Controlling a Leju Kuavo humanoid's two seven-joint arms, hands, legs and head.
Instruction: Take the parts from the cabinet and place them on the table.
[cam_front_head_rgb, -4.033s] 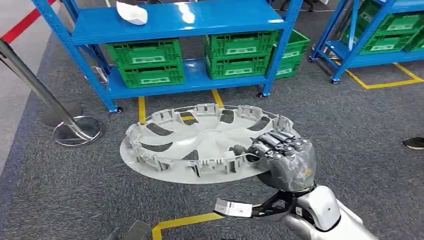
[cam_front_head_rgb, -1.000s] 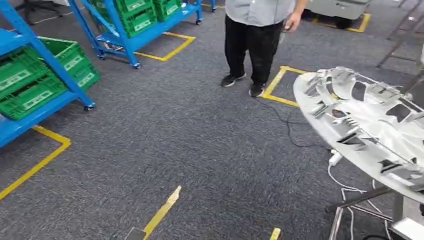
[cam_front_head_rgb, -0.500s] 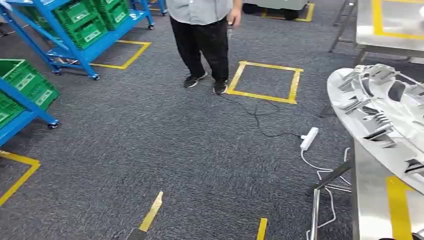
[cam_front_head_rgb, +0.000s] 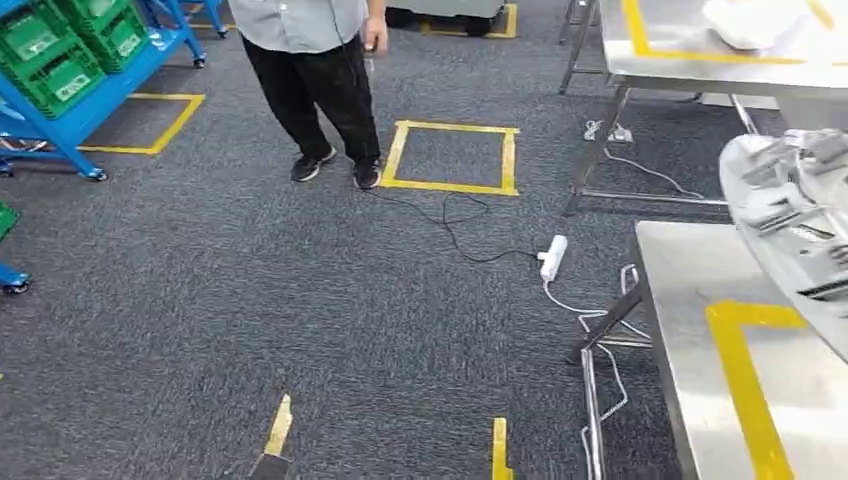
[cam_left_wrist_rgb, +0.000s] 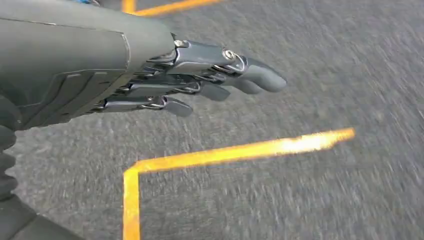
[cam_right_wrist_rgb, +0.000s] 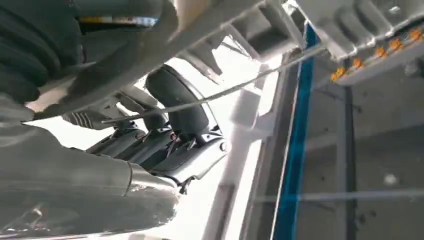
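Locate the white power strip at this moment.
In the head view, the white power strip lies on the grey carpet, right of centre, between the yellow floor square and the near steel table.

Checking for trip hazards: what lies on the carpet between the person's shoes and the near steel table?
In the head view, a black cable trails from near the person's shoes to a white power strip beside the near steel table.

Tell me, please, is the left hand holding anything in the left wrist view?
No, the left hand hangs with its fingers extended over the grey carpet, holding nothing.
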